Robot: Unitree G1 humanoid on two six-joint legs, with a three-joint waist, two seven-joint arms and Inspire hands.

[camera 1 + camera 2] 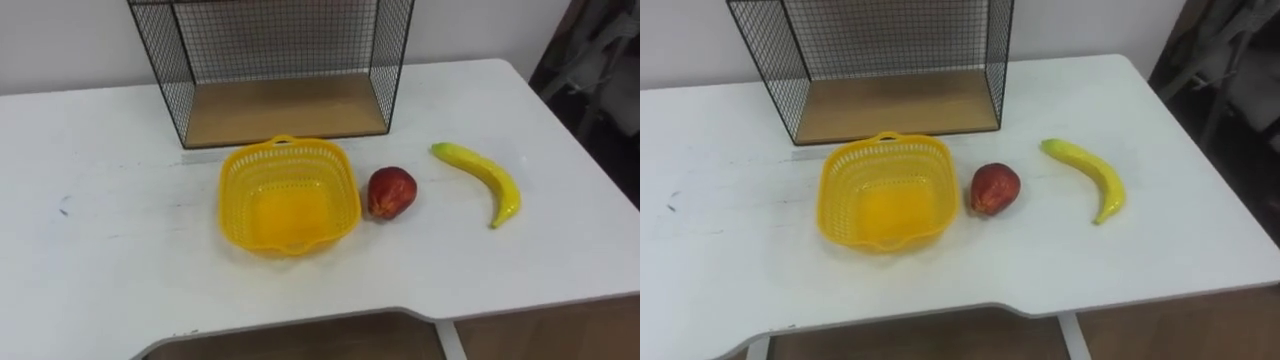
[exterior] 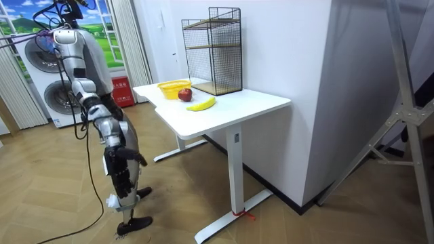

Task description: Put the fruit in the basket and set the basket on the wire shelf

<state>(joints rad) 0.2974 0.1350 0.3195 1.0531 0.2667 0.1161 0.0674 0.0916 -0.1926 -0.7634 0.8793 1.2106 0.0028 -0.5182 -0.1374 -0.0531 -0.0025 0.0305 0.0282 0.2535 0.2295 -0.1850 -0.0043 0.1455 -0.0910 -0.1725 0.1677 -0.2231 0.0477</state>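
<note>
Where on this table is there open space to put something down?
The table is bare left of the basket and along the front edge, less so between red fruit and banana. Crowded: basket close beside red fruit; wire shelf takes back middle.

The wire shelf (image 1: 285, 110) stands on the table (image 1: 100, 250) at the frame's upper centre, near the far edge. Just below it, at centre, sits the basket (image 1: 290, 215). The round fruit (image 1: 391, 192) lies just right of the basket and the banana (image 1: 480, 178) further right (both on the tabletop, outside the basket).
</note>
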